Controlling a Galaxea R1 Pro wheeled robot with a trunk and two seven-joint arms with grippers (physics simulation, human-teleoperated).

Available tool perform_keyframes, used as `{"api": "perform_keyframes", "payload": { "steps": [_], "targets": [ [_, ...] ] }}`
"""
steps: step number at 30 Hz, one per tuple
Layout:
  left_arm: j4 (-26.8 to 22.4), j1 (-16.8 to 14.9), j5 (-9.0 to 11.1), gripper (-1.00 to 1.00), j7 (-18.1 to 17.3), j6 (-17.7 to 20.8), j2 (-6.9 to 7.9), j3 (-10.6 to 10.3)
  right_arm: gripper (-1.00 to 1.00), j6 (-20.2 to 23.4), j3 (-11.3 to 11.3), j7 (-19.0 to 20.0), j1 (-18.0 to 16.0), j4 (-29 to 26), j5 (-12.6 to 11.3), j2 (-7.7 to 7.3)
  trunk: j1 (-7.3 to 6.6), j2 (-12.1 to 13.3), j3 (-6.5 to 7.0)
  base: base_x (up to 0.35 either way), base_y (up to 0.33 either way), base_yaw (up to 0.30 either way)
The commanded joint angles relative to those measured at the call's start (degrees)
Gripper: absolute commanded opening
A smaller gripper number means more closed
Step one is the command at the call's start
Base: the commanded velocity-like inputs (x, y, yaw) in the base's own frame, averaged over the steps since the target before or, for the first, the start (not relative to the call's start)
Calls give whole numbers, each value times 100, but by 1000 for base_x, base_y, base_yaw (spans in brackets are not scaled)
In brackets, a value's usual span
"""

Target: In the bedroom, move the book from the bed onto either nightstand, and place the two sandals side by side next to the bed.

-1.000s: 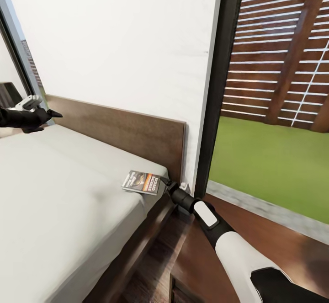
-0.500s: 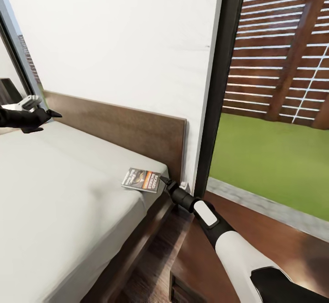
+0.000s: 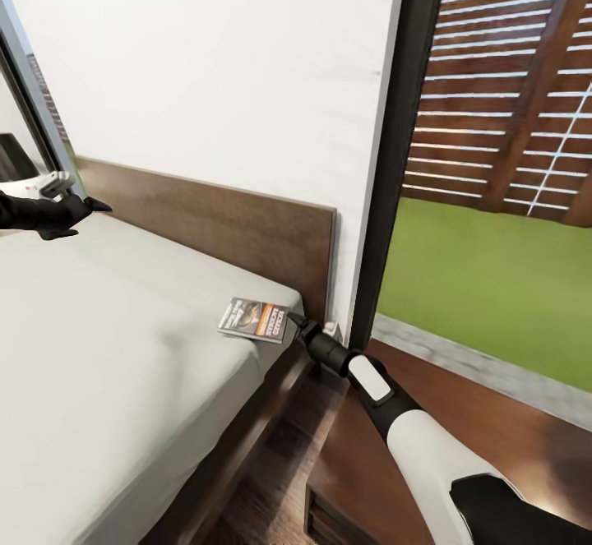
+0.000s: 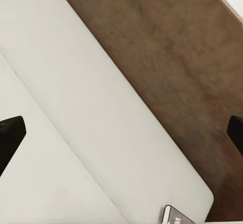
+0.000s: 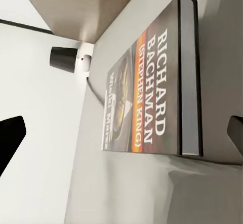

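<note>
Thin book (image 3: 255, 320) with a grey picture, orange band and white letters, lying flat on the grey bed (image 3: 99, 348) corner near the headboard (image 3: 222, 224). Right end effector (image 3: 289, 320) spread wide, released, right beside the book. Left end effector (image 3: 86, 205) released too, far off above the bed.

Bright, even daylight in soft rendered pictures.
The window (image 3: 493, 159) gives the light; the mattress (image 3: 107, 348) carries only faint shadows, the nightstand (image 3: 460, 430) top shines slightly, and edges look blurred.
</note>
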Motion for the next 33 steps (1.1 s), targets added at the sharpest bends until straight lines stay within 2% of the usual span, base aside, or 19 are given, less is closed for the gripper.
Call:
{"api": "perform_keyframes", "payload": {
  "steps": [1,13,23,33],
  "targets": [
    [-6,-3,61,100,54,14,5,-11,100,17,9,5,-17,0,-29,0,-1,-2,-15,0,0,0],
    [-6,-3,60,100,54,14,-2,-12,100,17,28,7,-118,-14,-20,0,-1,-2,-122,0,0,0],
    [-6,-3,54,100,54,10,-3,-17,100,17,154,12,-135,-16,-26,0,-1,-2,-212,0,0,0],
    [-6,-3,52,100,54,10,-3,-20,100,11,188,12,-137,-17,-26,0,-1,-2,-301,0,0,0]
  ]
}}
